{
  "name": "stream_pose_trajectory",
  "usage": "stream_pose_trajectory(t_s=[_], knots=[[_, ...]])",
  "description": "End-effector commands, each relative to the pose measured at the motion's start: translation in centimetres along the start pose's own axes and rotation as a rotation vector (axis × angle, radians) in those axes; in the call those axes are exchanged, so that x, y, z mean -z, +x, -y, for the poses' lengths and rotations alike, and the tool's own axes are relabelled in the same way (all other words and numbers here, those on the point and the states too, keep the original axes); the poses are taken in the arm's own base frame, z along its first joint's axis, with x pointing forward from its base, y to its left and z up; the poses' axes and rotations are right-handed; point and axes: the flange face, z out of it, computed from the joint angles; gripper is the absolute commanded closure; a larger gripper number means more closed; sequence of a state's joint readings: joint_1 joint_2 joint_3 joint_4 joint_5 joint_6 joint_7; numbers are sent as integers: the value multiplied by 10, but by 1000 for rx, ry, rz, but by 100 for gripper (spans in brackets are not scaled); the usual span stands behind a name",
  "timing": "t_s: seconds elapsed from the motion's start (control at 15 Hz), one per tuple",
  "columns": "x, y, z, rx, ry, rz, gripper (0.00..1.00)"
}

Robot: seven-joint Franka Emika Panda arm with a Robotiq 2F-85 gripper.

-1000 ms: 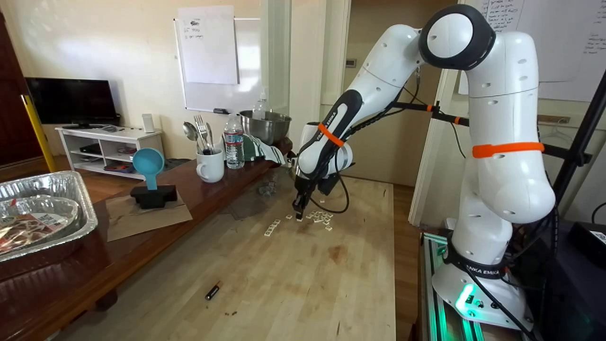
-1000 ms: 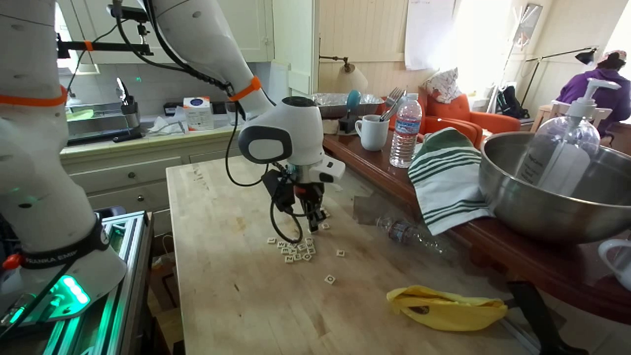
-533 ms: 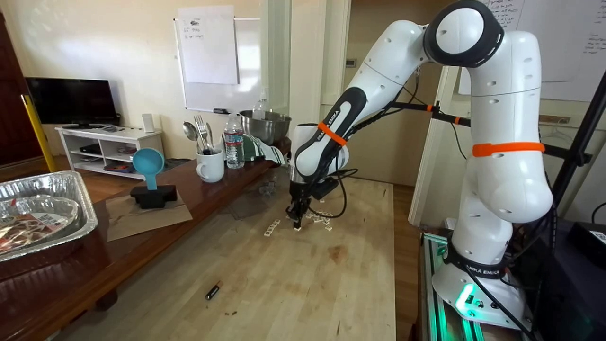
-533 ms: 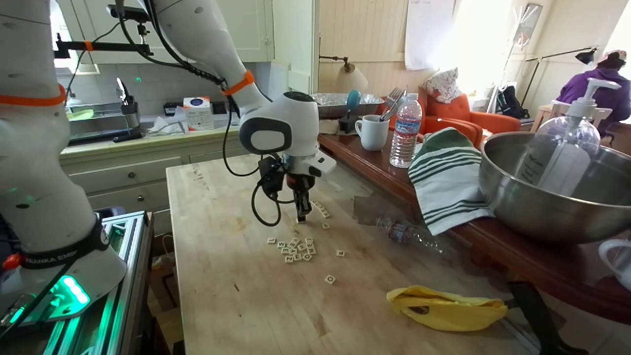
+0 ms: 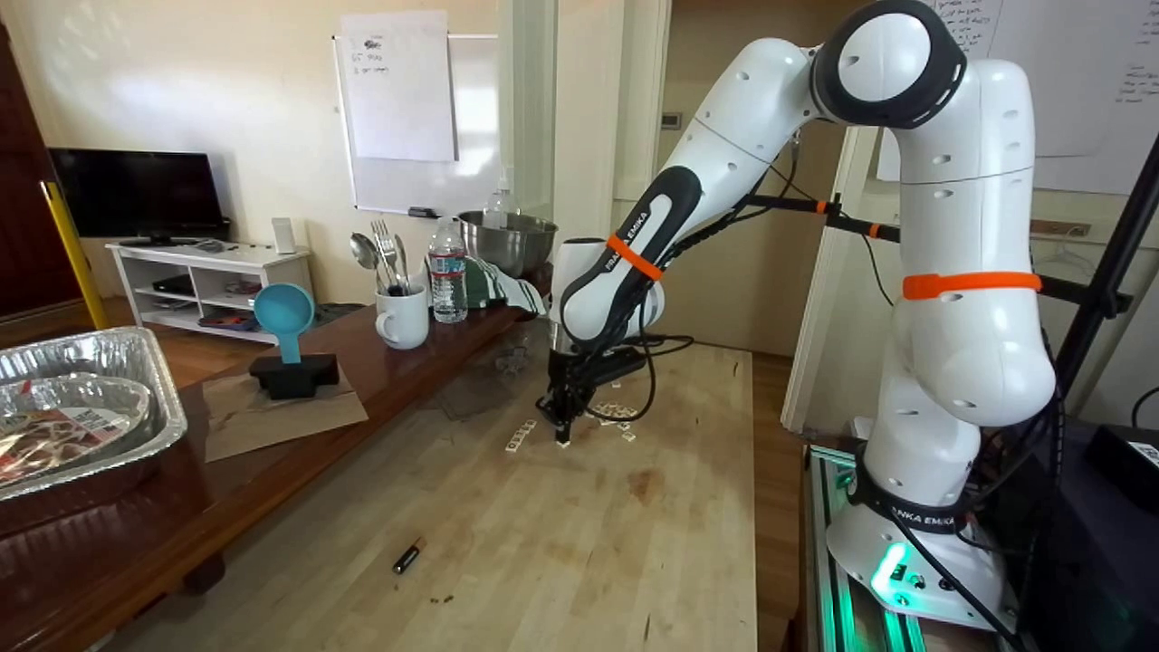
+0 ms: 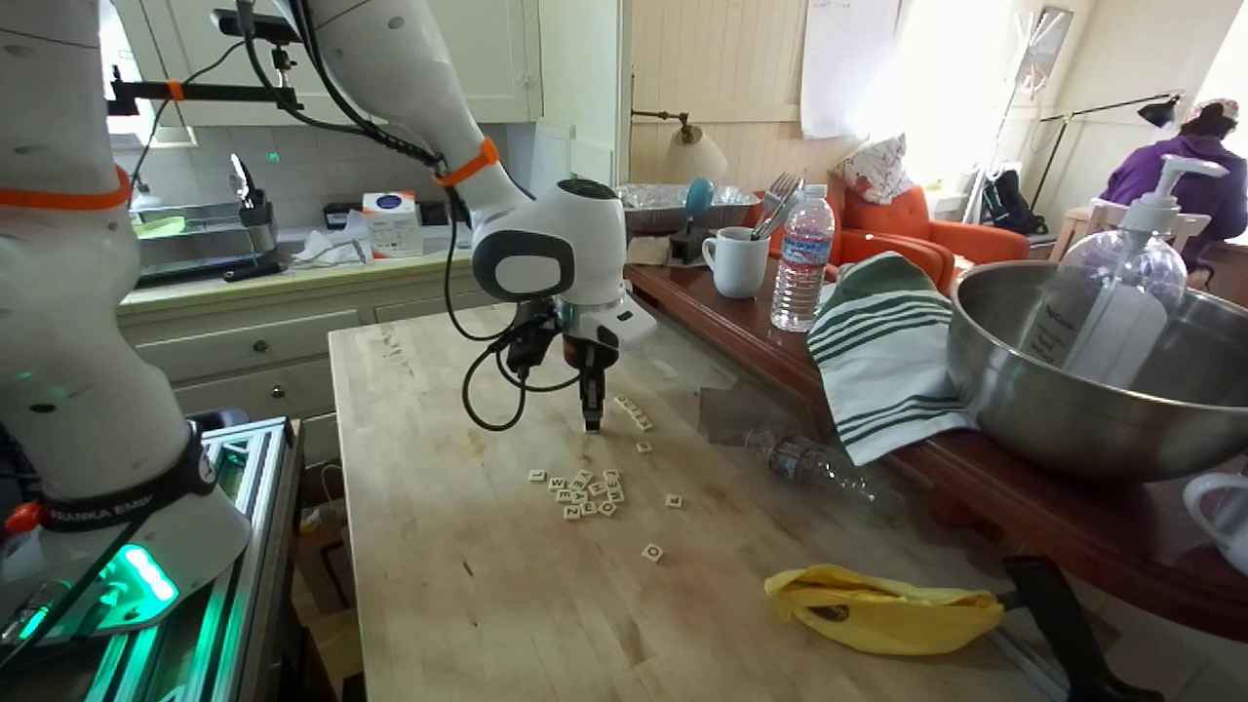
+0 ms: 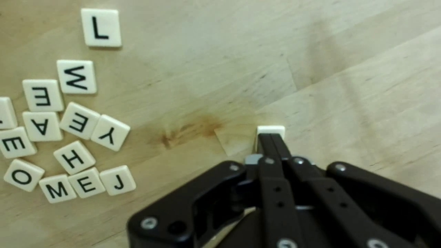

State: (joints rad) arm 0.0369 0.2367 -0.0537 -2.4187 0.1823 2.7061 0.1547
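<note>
- Tile: right at the tips of the claw, partly covered by them in the wrist view, its letter hidden.
- L tile: leftmost of the tiles in an exterior view, left of the claw, apart from the cluster.
- Cluster: letter tiles near the claw, on that camera's side of it, some touching; face up in the wrist view, W, A, H, Y and J among them.
- Claw: clenched, its fingers flush together with nothing seen between them, pointing down at the table.
- Row: tiles in a line, just right of the claw.
- Lone tile: near the claw, to its right.
- O tile and stray tile: right of the claw, nearer that camera.
- Bottle: lying on its side, well right of the claw.
</note>
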Motion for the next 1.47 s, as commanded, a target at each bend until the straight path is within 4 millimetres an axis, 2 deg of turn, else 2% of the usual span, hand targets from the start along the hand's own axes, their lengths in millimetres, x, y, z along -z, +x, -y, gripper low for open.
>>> stream_pose_trajectory(t_s=[0.0,0.27,0.47,0.8,1.4], knots=[[4,0,3,-75,26,-22,100],[28,2,7,-67,56,-103,100],[35,8,14,-49,72,-142,100],[29,15,22,0,75,-192,100],[5,22,29,88,85,-205,100]])
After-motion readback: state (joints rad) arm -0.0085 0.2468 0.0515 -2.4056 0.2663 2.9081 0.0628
